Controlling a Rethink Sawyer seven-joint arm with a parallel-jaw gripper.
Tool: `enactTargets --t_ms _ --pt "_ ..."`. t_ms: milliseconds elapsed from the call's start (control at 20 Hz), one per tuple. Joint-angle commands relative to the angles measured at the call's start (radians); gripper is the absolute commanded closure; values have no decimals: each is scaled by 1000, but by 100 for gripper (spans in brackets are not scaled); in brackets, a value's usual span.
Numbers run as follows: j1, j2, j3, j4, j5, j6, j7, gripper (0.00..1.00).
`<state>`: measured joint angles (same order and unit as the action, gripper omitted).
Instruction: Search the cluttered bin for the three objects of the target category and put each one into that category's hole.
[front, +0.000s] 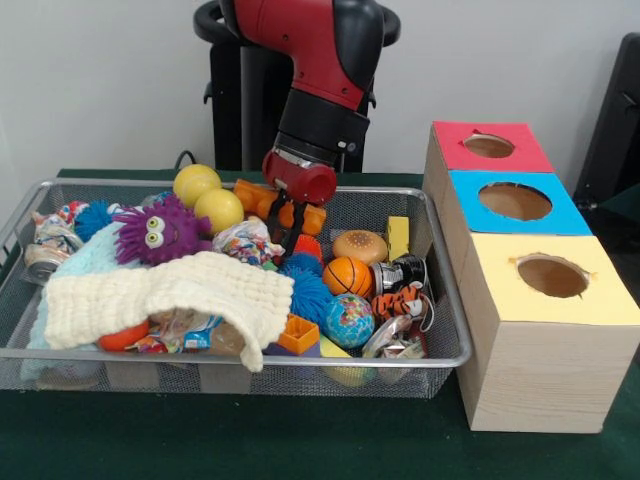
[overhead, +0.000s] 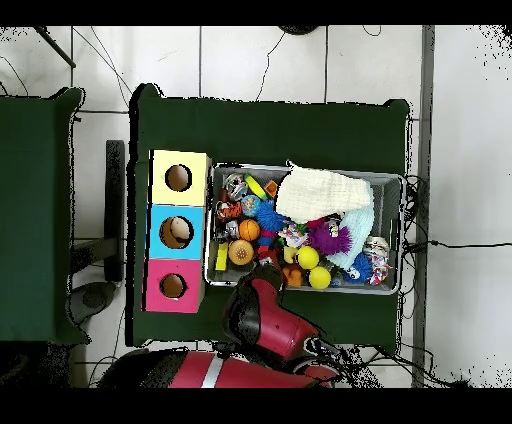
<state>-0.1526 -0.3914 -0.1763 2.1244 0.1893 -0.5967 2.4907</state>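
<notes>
The wire mesh bin (front: 452, 352) is full of toys; it also shows in the overhead view (overhead: 400, 182). The orange black-striped tiger (front: 400, 301) lies at the bin's right side, next to a black and white toy. I see no duck or bear; they are hidden or out of view. My gripper (front: 286, 235) hangs from the red arm and reaches down into the bin's back middle, among orange plastic toys, left of the tiger. Its black fingers stand apart and hold nothing. The red box's hole (front: 489, 146) is the farthest of three, and it also shows in the overhead view (overhead: 172, 286).
A cream knitted cloth (front: 170, 295) covers the bin's front left. A purple spiky puffer (front: 160, 232), two yellow balls (front: 220, 210), a blue spiky ball (front: 308, 290), a small basketball (front: 347, 277) and a globe ball (front: 347, 320) lie around. The blue box (front: 515, 201) and the yellow box (front: 552, 276) stand beside the bin.
</notes>
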Motion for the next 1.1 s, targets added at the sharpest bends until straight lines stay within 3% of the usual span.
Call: enactTargets --t_ms 50,300,550,750,800,1100 --pt "-41 -2 -34 -62 -45 134 3 0" --pt "-53 -19 -82 -167 -215 143 -144 0" --pt "-33 -22 -87 -213 -278 194 -129 0" --pt "-43 -2 -38 -307 -437 258 -179 0" --pt "-67 -8 7 -341 -520 293 -209 0" --pt "-31 -15 3 -436 -706 354 -207 0"
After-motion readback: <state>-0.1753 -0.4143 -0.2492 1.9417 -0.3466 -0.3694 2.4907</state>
